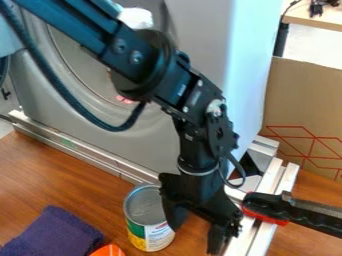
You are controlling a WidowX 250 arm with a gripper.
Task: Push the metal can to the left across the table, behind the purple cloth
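Through my remote camera I seem to be in a robotics lab or workshop, judging by the bare metal rails (83,151) along the wood-look work surface (80,182), the washer-like appliance (143,142) standing just behind them, and the cardboard (304,102) and pale table (320,19) with black cables (316,8) beyond.

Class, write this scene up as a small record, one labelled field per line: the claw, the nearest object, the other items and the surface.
Claw: open, pointing down beside the can; contact unclear
Can: upright, silver top, green, white and yellow label
Cloth: purple, lower left
Orange object: cut off by bottom edge, beside cloth
Tool handle: black and red, lower right
Cardboard: red lines, right
Surface: brown, wood-look
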